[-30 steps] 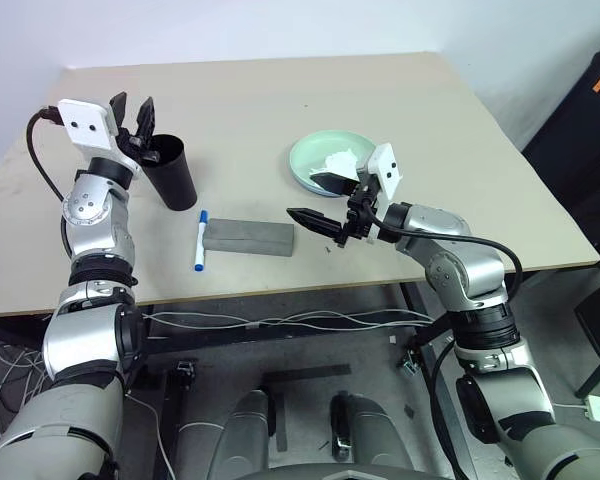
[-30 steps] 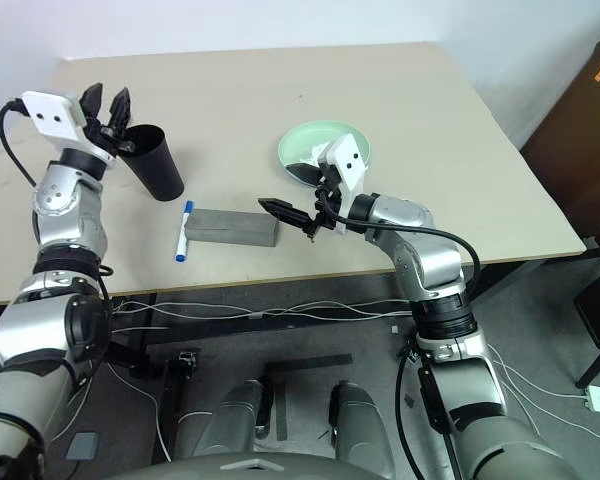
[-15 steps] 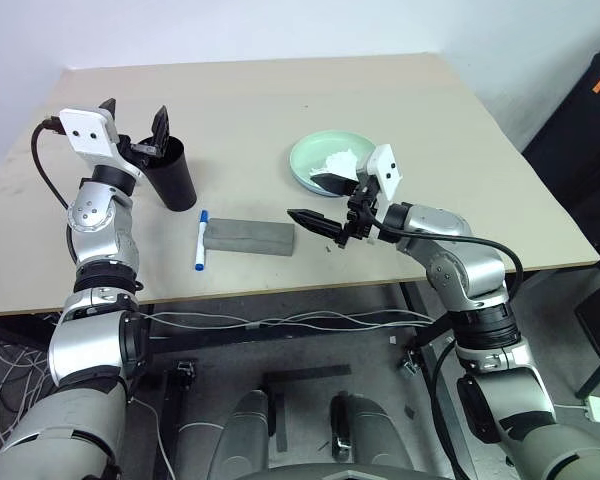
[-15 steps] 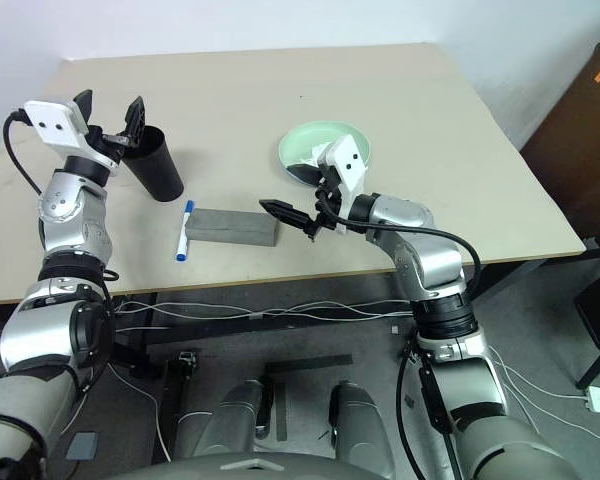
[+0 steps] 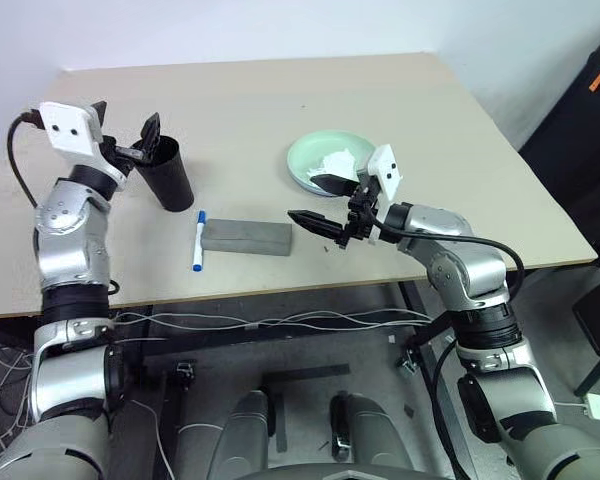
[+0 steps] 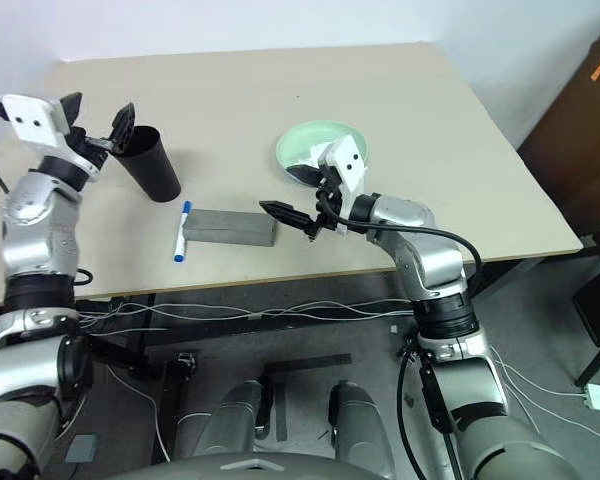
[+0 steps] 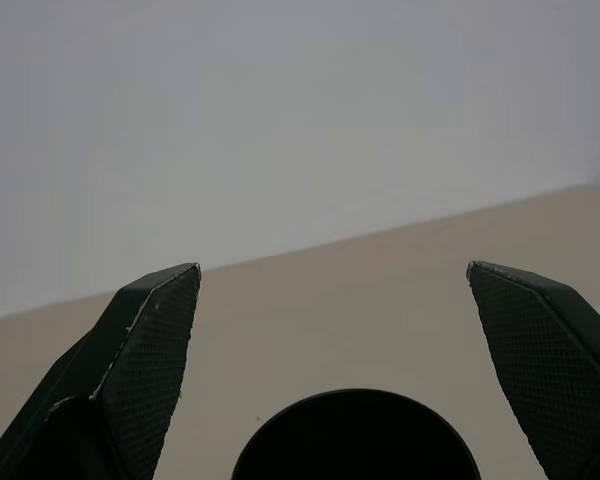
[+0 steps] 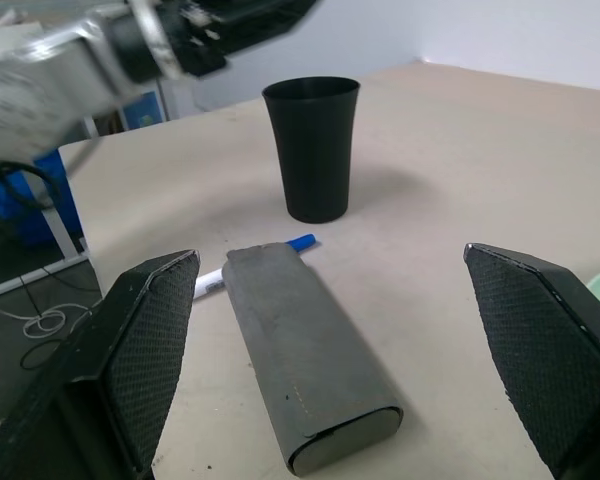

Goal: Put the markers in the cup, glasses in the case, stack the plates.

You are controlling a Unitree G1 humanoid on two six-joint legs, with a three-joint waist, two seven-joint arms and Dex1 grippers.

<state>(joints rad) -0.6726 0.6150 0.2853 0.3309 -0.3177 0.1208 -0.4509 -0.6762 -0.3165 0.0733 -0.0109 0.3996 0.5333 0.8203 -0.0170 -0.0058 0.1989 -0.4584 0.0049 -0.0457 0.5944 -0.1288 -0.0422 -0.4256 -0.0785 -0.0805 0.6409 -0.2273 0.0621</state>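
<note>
Worktop [image 5: 280, 100] — beige, carries everything; its near-left edge runs behind the left arm.

Plates: one mint green plate [image 5: 315, 150] sits right of centre. Its near rim is cut off by the right end effector's white camera housing. Something white and crumpled [image 5: 338, 160] lies in it, with a dark shape at its near edge — cannot tell what either is. A bluish rim can be made out under the green one's near-left edge.

Case [image 5: 246, 236]: grey, closed, lying flat near the front edge, between the cup and the right end effector. In the right wrist view [image 8: 310, 370] its rounded end faces the camera; whether anything is inside cannot be told.

Cup [image 5: 170, 172]: black, upright, left of centre, behind the case. Interior dark; contents cannot be made out. Left wrist view catches only an arc of its rim [image 7: 355, 435].

Marker [image 5: 199, 241]: white barrel, blue cap, flat on the worktop just beside the case's left end, apart from the cup.

Left end effector [image 5: 125, 125]: fingers spread wide, empty, raised at the cup's rim on its left side — touching or not cannot be told.

Right end effector [image 5: 320, 205]: fingers spread wide, empty, just right of the case, near finger [image 5: 310, 222] above the worktop.
</note>
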